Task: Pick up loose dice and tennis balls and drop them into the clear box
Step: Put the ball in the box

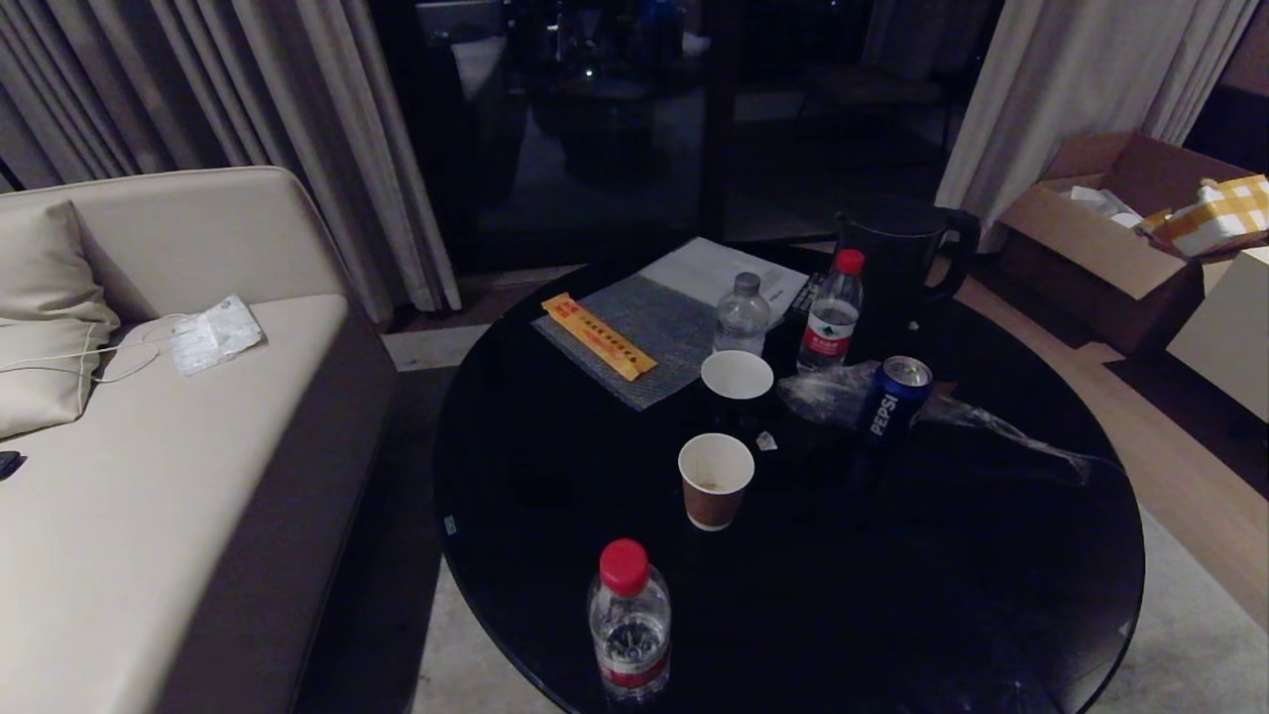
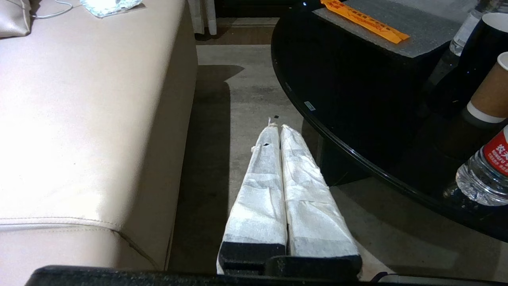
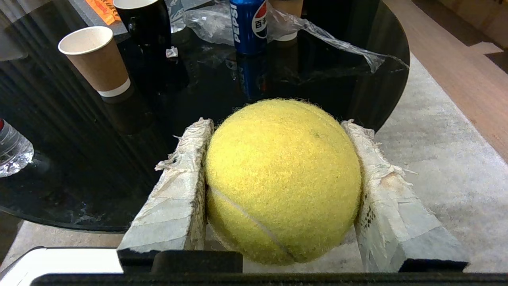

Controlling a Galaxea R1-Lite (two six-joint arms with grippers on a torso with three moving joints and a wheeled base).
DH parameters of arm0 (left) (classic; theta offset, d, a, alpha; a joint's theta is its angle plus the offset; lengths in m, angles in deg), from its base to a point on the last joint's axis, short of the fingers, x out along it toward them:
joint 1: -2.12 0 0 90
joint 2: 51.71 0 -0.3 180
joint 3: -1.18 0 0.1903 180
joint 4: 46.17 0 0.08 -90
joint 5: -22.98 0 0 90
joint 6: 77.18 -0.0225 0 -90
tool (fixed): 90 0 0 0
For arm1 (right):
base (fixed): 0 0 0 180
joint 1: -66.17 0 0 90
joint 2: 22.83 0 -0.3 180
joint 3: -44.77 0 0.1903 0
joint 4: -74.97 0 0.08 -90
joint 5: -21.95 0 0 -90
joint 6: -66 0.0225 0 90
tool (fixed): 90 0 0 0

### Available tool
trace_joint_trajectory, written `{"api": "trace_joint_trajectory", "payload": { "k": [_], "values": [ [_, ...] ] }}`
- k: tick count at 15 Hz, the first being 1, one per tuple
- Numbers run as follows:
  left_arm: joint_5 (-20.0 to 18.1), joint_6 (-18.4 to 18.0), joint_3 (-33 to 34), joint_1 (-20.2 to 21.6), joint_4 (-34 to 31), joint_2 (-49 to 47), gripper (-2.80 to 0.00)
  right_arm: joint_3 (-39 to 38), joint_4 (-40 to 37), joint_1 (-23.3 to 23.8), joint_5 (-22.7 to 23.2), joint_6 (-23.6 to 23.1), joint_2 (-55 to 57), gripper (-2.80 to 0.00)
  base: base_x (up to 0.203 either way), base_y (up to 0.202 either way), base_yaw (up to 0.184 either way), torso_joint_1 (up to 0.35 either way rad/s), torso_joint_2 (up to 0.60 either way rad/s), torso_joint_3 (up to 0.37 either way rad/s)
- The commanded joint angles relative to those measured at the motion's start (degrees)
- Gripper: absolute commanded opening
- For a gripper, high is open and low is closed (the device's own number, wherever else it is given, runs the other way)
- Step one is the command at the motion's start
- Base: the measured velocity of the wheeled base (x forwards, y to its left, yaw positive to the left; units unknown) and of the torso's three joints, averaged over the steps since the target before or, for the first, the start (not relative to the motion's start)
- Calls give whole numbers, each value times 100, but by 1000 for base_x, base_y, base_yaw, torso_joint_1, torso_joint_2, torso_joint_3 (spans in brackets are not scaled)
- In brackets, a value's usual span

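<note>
A yellow-green fuzzy tennis ball [image 3: 282, 180] fills the right wrist view, clamped between the two white-wrapped fingers [image 3: 174, 198] of my right gripper [image 3: 278, 126], which is shut on it beside the near edge of the round black table [image 3: 79, 159]. My left gripper [image 2: 279, 128] is shut with nothing between its white-wrapped fingers, high over the floor between the sofa and the table. Neither arm appears in the head view. The dice and the clear box are out of view.
The black table [image 1: 555, 496] carries two paper cups [image 1: 716, 480], a Pepsi can [image 1: 894, 395], water bottles [image 1: 629, 623], a dark kettle [image 1: 897, 260], crumpled plastic wrap [image 1: 991, 428] and a grey sheet with an orange packet [image 1: 597, 335]. A beige sofa [image 1: 149, 476] stands left, a cardboard box [image 1: 1110, 238] far right.
</note>
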Motion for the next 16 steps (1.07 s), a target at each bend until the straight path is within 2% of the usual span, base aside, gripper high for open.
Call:
{"api": "trace_joint_trajectory", "payload": {
  "k": [1, 16],
  "values": [
    [27, 37, 9, -2, 1, -9, -280, -3, -2, -3, 5, 0, 11, -280, 0, 0, 0, 0, 0, 0],
    [36, 10, 9, 0, 1, -9, -280, -9, 2, -3, 5, -9, 19, -280, 0, 0, 0, 1, 1, 23]
  ]
}}
